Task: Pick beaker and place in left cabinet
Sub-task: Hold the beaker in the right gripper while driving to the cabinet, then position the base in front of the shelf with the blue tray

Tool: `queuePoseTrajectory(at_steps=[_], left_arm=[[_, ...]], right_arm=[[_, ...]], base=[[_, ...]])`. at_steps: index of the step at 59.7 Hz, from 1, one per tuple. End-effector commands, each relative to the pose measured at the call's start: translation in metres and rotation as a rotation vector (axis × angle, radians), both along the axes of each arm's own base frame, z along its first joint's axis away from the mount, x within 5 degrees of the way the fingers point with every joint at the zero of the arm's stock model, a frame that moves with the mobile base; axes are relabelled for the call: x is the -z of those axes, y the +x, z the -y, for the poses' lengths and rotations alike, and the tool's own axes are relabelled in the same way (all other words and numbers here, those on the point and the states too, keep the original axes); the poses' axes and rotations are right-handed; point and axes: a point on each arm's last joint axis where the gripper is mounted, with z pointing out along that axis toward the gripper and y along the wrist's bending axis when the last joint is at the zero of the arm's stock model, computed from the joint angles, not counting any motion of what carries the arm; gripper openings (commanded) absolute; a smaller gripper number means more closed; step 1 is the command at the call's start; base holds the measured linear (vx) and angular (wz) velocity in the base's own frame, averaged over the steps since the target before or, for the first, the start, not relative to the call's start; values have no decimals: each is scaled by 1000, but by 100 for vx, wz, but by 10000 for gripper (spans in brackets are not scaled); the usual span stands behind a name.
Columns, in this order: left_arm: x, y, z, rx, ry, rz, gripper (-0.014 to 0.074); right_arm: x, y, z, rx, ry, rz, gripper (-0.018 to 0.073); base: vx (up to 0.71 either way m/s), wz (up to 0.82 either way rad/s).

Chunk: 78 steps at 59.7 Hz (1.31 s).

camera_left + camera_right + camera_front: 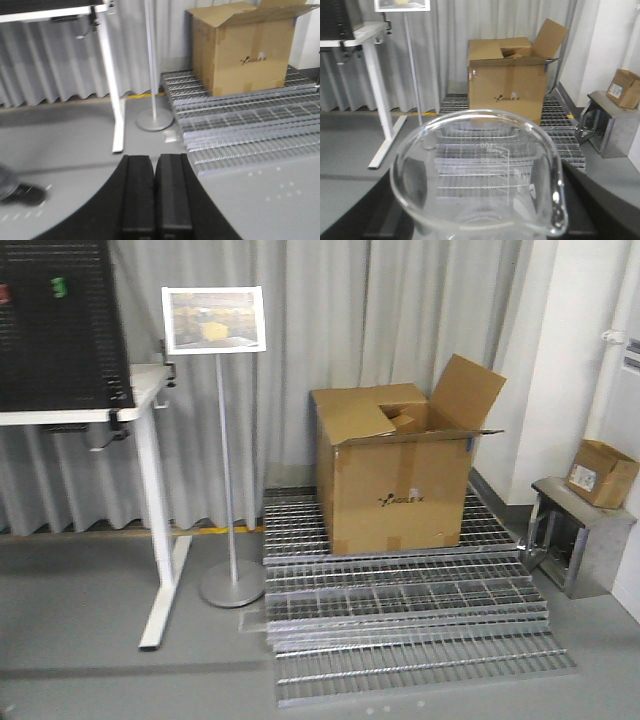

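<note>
The beaker point(480, 170), clear glass with white markings and a pour spout at lower right, fills the lower half of the right wrist view. My right gripper point(479, 205) is shut on it, with the dark fingers point(592, 200) on either side of the glass. My left gripper point(155, 167) is shut and empty, pads pressed together, pointing over the grey floor. The left cabinet is out of view in every frame. Neither gripper shows in the front view.
An open cardboard box point(395, 470) stands on stacked metal grates point(400, 610). A sign stand point(228, 450) and a white desk point(150, 440) with a black pegboard point(55, 320) are at left. A metal stand point(580, 540) with a small box point(600, 472) is at right.
</note>
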Motion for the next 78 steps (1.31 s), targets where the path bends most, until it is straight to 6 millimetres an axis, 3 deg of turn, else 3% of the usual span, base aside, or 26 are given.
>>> queuePoseTrajectory(at_steps=[1,26,78], left_arm=[[-12,0,1,14,-12,104,4],[-12,0,1,14,-11,104,4],[-12,0,1,14,-11,104,4]], right_arm=[[-14,1,-2,-21,-28,79,-1],[-14,1,-1,-18,-32,79,-1],[-14,1,-1,-19,-30,78,-1]], base=[[64,-32],[59,-49],[45,-74]])
